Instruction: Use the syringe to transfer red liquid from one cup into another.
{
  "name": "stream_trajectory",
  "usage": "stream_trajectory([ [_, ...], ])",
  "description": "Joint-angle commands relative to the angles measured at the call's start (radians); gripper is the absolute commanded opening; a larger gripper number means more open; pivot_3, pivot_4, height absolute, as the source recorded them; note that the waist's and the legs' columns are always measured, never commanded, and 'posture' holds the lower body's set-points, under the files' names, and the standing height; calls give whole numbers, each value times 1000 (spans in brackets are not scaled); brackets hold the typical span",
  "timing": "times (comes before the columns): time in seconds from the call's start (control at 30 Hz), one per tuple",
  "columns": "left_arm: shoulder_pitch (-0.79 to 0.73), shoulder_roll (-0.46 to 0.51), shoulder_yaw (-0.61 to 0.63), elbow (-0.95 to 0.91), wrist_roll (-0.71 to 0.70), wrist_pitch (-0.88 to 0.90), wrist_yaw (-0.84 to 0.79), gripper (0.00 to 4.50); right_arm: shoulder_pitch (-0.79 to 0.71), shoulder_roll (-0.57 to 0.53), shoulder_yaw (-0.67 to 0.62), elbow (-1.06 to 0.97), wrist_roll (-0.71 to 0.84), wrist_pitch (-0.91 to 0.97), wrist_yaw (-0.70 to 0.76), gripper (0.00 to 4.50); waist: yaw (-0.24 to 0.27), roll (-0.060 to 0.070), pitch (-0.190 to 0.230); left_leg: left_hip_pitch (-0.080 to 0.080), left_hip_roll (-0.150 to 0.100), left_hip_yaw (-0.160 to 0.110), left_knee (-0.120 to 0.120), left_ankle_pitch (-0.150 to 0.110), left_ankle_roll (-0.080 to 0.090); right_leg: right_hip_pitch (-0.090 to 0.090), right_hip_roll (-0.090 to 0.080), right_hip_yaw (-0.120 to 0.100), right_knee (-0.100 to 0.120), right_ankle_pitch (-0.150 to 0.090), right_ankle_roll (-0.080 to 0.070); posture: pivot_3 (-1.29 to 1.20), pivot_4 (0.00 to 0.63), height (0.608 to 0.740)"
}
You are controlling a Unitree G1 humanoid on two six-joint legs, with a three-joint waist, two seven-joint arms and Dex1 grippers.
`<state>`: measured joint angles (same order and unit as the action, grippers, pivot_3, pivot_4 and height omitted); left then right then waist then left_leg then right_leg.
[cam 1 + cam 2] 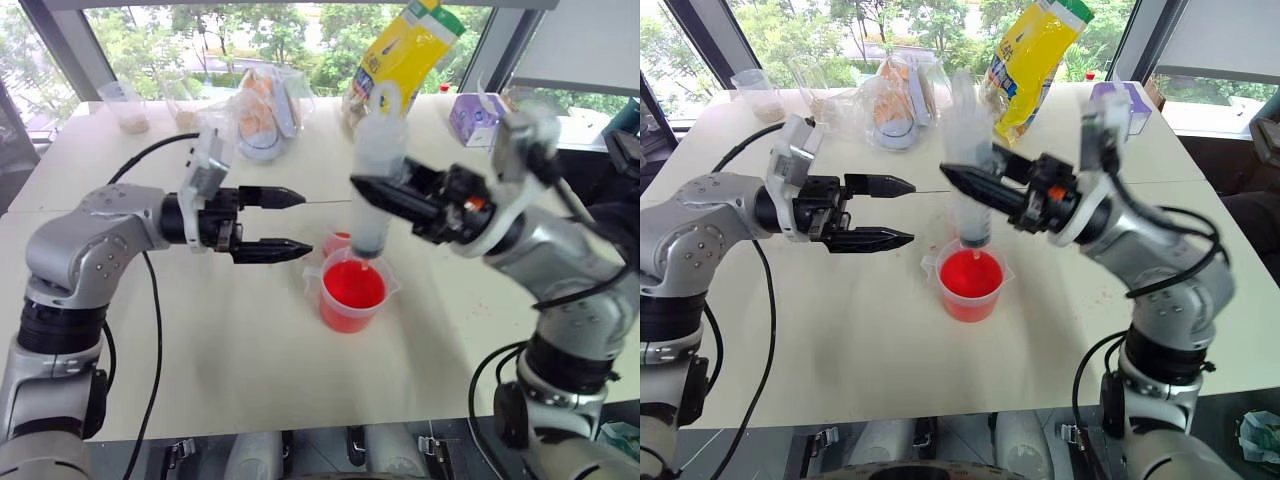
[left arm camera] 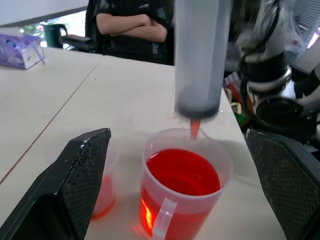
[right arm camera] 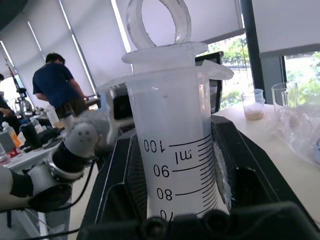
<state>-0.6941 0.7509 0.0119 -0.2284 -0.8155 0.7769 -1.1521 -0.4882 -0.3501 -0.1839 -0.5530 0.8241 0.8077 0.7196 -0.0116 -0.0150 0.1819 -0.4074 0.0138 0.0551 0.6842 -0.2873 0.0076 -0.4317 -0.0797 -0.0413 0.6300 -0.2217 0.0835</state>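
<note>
The right gripper [image 1: 970, 185] is closed around the syringe [image 1: 378, 190], held upright with its orange tip just above the beaker [image 1: 352, 295] of red liquid [image 1: 353, 284]. The small cup [image 1: 336, 243] stands at 11 o'clock of the beaker. The left gripper [image 1: 290, 224] is wide open and empty, at 9 o'clock of the syringe.

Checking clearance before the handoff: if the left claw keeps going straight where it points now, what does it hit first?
Most likely the syringe, held upright in the right claw over the beaker. The open left claw points across at its barrel, and its wrist view frames the barrel between its fingers. Depth alignment is uncertain.
</note>
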Motion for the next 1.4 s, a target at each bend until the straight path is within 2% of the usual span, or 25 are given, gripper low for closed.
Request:
stream_trajectory([
  [0.03, -28, 7, 1, -9, -4, 1, -24, 4500, 55, 18, 86, 45, -151, -233, 50, 1384, -1, 0, 0, 0, 0, 0, 0, 0, 0, 0, 0, 0, 0, 0, 0, 0, 150, 740],
  [0.17, -35, 6, 3, -21, -18, 15, -39, 4500, 129, 31, 152, 137, -274, -427, 82, 1384, -1, 0, 0, 0, 0, 0, 0, 0, 0, 0, 0, 0, 0, 0, 0, 0, 150, 740],
  [0.33, -46, -19, 10, -42, -40, 39, -25, 4500, 178, 31, 184, 182, -312, -523, 94, 1384, -1, 0, 0, 0, 0, 0, 0, 0, 0, 0, 0, 0, 0, 0, 0, 0, 150, 740],
  [0.7, -108, -121, -2, -31, -72, 66, 20, 4500, 217, -7, 214, 157, -280, -509, 113, 1384, 1, 0, 0, 1, 0, -1, 0, 0, 0, 1, 0, 0, 0, 0, 0, 0, 150, 740],
  [1.07, -108, -153, -54, -38, -49, 83, 16, 4500, 204, -21, 220, 151, -273, -498, 97, 1384, 1, 0, 0, 1, 0, -1, 0, 0, 0, 1, 0, 0, 0, 0, 0, 0, 150, 740],
  [1.27, -119, -199, -65, -20, -43, 89, 67, 4500, 204, -24, 219, 144, -271, -491, 93, 1384, 1, 0, 0, 1, 0, -1, 0, 0, 0, 1, 0, 0, 0, 0, 0, 0, 150, 740],
  [1.37, -121, -227, -63, -14, -48, 98, 101, 3675, 206, -27, 221, 139, -269, -488, 90, 1384, 1, 0, 0, 1, 0, -1, 0, 0, 0, 1, 0, 0, 0, 0, 0, 0, 150, 740],
  [1.4, -121, -235, -62, -12, -52, 102, 112, 3167, 206, -28, 222, 137, -269, -487, 90, 1384, 1, 0, 0, 1, 0, -1, 0, 0, 0, 1, 0, 0, 0, 0, 0, 0, 150, 740],
])
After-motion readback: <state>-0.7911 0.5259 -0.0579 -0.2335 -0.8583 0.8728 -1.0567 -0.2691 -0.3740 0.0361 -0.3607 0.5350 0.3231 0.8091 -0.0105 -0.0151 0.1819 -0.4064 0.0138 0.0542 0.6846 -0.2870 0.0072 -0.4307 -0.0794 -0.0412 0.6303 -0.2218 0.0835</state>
